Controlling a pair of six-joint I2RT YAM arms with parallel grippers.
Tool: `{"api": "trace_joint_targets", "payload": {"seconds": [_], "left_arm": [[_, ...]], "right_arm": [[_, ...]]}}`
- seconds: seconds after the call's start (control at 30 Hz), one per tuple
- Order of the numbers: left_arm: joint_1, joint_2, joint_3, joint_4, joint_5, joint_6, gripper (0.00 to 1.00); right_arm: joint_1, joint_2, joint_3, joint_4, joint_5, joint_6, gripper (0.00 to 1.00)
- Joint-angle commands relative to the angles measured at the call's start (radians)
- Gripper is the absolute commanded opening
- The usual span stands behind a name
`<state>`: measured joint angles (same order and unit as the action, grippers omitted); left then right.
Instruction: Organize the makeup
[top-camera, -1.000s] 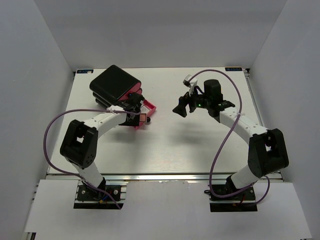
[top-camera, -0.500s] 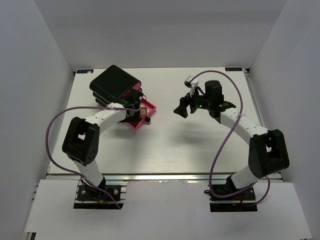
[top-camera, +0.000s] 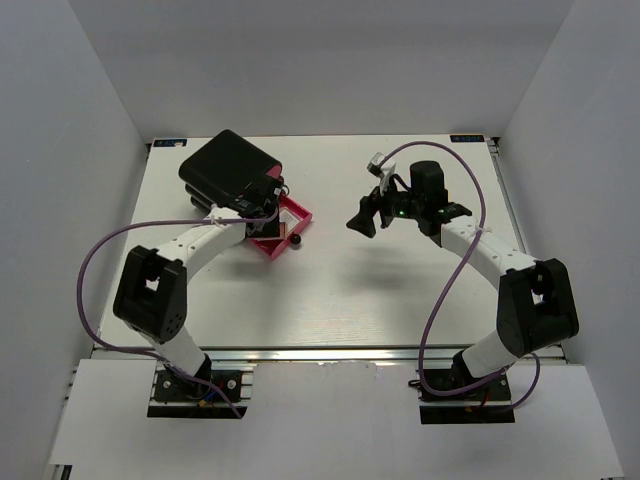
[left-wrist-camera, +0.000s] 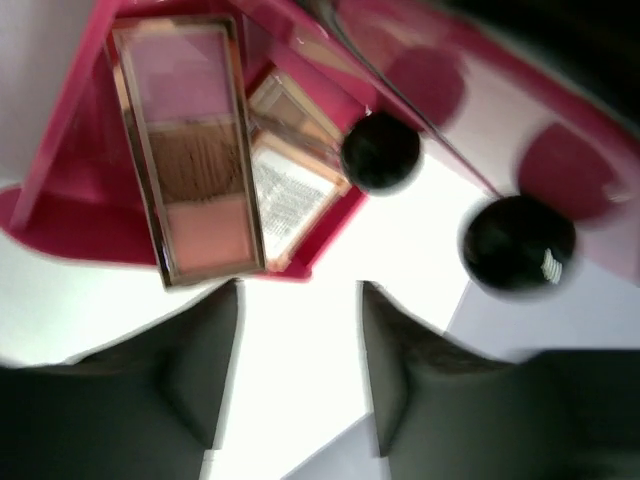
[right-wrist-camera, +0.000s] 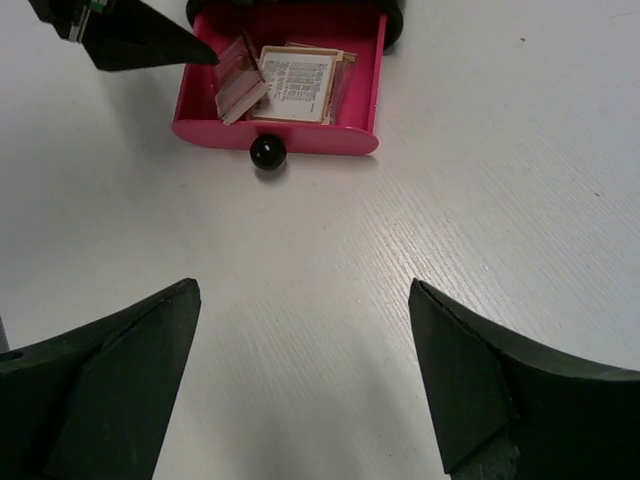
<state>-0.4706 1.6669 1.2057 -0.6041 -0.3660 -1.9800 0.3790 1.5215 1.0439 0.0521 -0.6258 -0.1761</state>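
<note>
An open pink drawer with a black knob sticks out of the black box. In the left wrist view a palette with pink, brown and peach pans lies in the drawer, beside a flat item with a printed label. Both also show in the right wrist view, the palette and the labelled item. My left gripper is open and empty, just above the drawer's back. My right gripper is open and empty, off to the right. Tubes, compact and pencils are out of view.
A second round black knob sits on another pink drawer front of the box. The left gripper's dark finger shows over the drawer's left back corner in the right wrist view. White walls enclose the table on three sides.
My left gripper has drawn back from the drawer's front toward the black box, and the palette it held now lies in the drawer. The right arm has barely moved.
</note>
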Motion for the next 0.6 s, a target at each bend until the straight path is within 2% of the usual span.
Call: {"api": "trace_joint_targets", "payload": {"seconds": [0.0,0.03,0.13,0.17,0.2,0.27,0.33,0.37,0.4,0.43,0.47,0.5,0.57], "left_arm": [[-0.025,-0.117,0.022,-0.039,0.013,0.058,0.54],[-0.031,-0.139,0.012,-0.049,0.015,0.075,0.38],[-0.037,-0.243,-0.047,-0.086,0.030,0.157,0.15],[-0.037,-0.300,-0.066,-0.095,0.030,0.221,0.04],[-0.037,-0.330,-0.110,-0.092,0.033,0.257,0.01],[-0.036,-0.396,-0.165,-0.054,0.030,0.382,0.00],[-0.037,-0.514,-0.259,0.001,0.032,0.479,0.00],[-0.036,-0.557,-0.288,0.047,0.024,0.551,0.00],[-0.037,-0.646,-0.313,0.062,0.013,0.584,0.00],[-0.036,-0.689,-0.348,0.072,0.001,0.622,0.00],[-0.036,-0.732,-0.354,0.060,-0.016,0.683,0.00],[-0.036,-0.771,-0.354,0.031,-0.069,0.704,0.00],[-0.034,-0.867,-0.333,-0.073,-0.122,0.757,0.07]], "right_arm": [[-0.006,-0.012,0.022,-0.029,-0.104,-0.071,0.89],[-0.006,-0.009,0.025,-0.043,-0.126,-0.091,0.89],[0.000,-0.001,0.031,-0.095,-0.195,-0.172,0.89],[0.009,0.003,0.039,-0.107,-0.205,-0.230,0.89],[0.032,0.017,0.047,-0.144,-0.204,-0.264,0.89],[0.067,0.038,0.076,-0.181,-0.190,-0.340,0.89],[0.136,0.081,0.103,-0.222,-0.125,-0.468,0.83],[0.158,0.098,0.132,-0.222,-0.106,-0.494,0.77],[0.185,0.138,0.152,-0.222,-0.088,-0.525,0.56],[0.196,0.161,0.174,-0.219,-0.083,-0.528,0.40],[0.205,0.186,0.200,-0.219,-0.075,-0.527,0.17],[0.230,0.237,0.258,-0.216,-0.034,-0.496,0.00],[0.254,0.288,0.307,-0.178,0.024,-0.459,0.00]]}}
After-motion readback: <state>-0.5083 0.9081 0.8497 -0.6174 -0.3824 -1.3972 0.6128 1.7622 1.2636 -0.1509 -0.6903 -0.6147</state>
